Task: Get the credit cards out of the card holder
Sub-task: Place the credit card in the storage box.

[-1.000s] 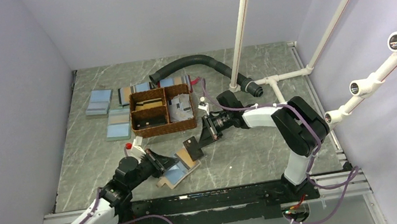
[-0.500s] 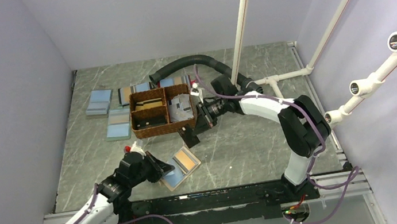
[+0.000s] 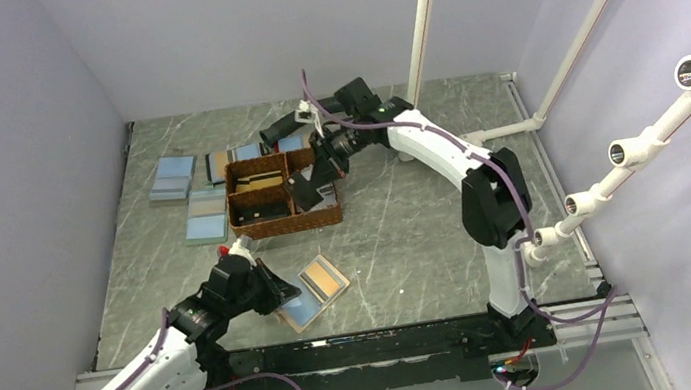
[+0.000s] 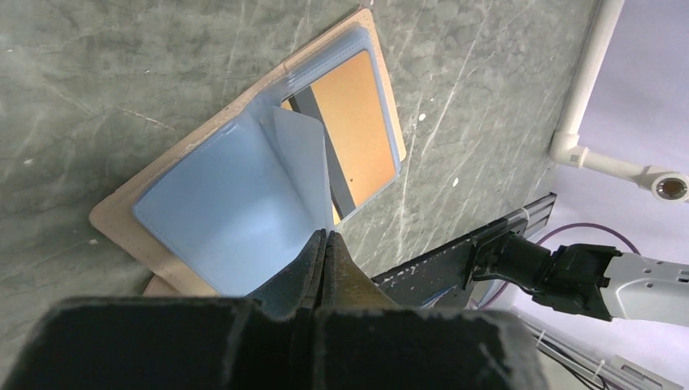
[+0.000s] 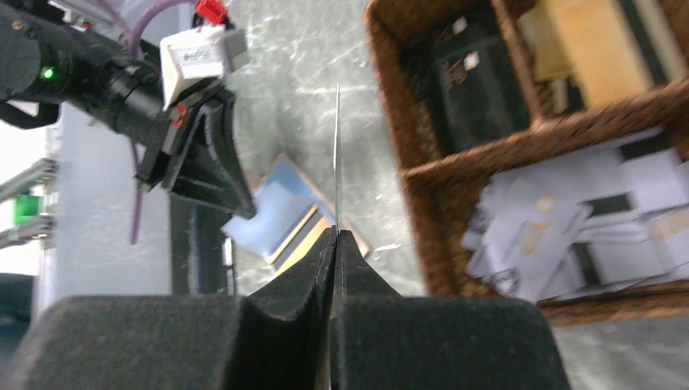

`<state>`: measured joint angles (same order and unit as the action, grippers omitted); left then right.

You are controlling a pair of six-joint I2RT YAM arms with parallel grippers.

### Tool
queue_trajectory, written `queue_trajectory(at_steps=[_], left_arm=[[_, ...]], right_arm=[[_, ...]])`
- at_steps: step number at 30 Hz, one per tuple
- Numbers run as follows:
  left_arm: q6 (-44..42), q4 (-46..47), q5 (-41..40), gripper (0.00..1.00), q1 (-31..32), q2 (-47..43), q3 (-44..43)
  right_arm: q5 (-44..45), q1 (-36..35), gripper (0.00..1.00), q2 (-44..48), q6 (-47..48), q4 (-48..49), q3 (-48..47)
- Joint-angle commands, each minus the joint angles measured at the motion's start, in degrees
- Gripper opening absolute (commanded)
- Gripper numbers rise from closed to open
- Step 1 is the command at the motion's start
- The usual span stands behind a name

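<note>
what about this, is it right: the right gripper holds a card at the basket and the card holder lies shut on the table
Not quite. The card holder lies open on the table, not shut; the left wrist view shows its blue sleeves and an orange card inside. The right gripper does hold a card at the basket.

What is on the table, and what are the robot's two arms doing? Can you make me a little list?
card holder: lying open on the table, blue pages showing
orange card: inside a clear pocket of the card holder
left end effector: shut, pinching the card holder's blue page
right end effector: shut on a dark card, above the basket
basket: brown, woven, pale cards piled in one compartment
</note>
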<state>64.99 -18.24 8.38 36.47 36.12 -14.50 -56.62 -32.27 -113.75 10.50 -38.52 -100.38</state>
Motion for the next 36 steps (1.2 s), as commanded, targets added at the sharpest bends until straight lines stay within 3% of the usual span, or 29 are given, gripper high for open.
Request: queue_trajectory(at_steps=[1,8,15,23,27,30,32,36], left_arm=[[-2.40,-5.24,-2.14,0.00,0.01,-0.92,-3.26],[-6.60,-8.94,-5.00,0.00,-0.01,-3.76,-5.65],[-7.85,-13.29,-8.22,0.00,0.01,-7.25,-6.34],[-12.47,-15.04,-11.35,0.00,0.01,-5.76,-7.78],[-15.23,-11.26,-10.61,0.00,-0.08,-6.04,-6.01],[-16.18,-10.40,-11.46,0.00,-0.36,-3.78,-6.94],[-21.61,-9.06,-10.33,0.00,-0.56,-1.10,-8.40],[-25.30,-14.33,-7.72,0.00,-0.61,4.88,-12.64]], right_arm=[[3.98,-0.34,0.00,-4.23,8.23,-7.66,-14.32],[5.32,-0.93,0.00,-10.12,8.99,-6.99,-24.83],[5.23,-1.37,0.00,-12.89,8.23,-4.82,-28.36],[1.44,-1.10,0.00,-9.49,11.81,-4.35,-24.33],[0.31,-1.25,0.00,-9.30,14.81,-4.22,-23.10],[-1.17,-0.88,0.00,-10.53,15.48,-3.06,-23.61],[-2.54,-0.48,0.00,-12.25,18.58,-4.76,-26.90],[-2.96,1.78,0.00,-14.13,16.95,-0.25,-29.31]])
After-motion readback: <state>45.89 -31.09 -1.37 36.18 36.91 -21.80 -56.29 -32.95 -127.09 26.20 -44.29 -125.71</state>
